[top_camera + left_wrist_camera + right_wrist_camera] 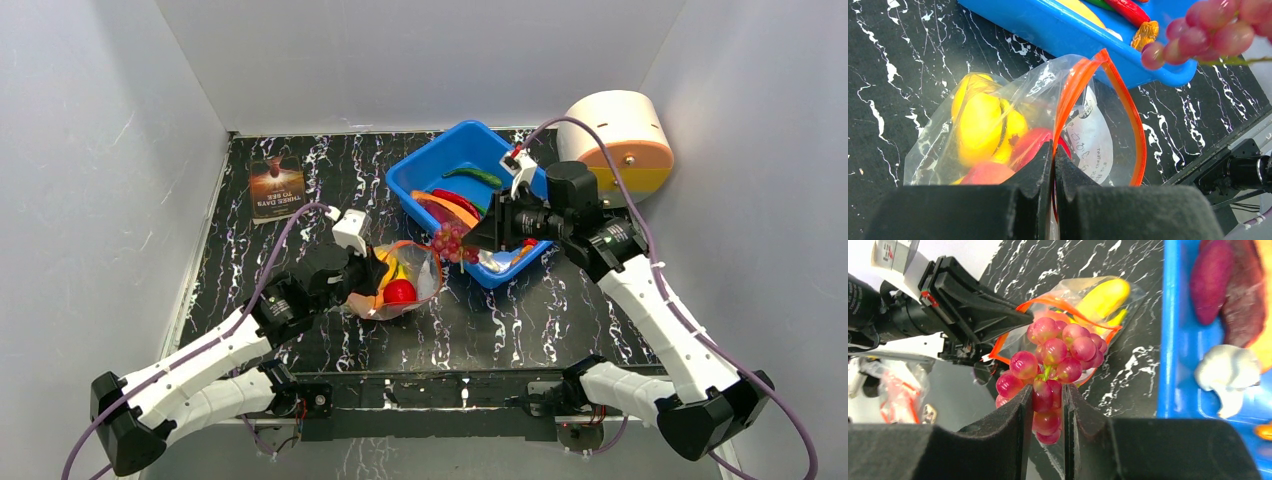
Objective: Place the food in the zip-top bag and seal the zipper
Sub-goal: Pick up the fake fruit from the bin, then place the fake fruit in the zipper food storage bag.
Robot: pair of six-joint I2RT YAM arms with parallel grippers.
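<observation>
Pink-red grapes [452, 240] held in your right gripper [1047, 395] hang mid-frame, just right of the bag [425, 272], its zipper [1075, 90] pinched by your left gripper [1054, 160].

Zip-top bag [1038, 85]: thin clear plastic film, crinkly, throwing bright glints; its zipper [1075, 87] is a smooth orange plastic strip, and the yellow fruit [978, 125] inside looks glossy. Grapes [1058, 350]: shiny, slightly translucent pink-red beads with smooth skins; blue tub [1048, 30]: smooth hard plastic with a soft sheen. Table [898, 65]: black marble-pattern top, smooth, low gloss; left gripper [1054, 150] and right gripper [1047, 395] have matt black, faintly grainy fingers; arm shells [660, 310] are smooth white plastic.
</observation>
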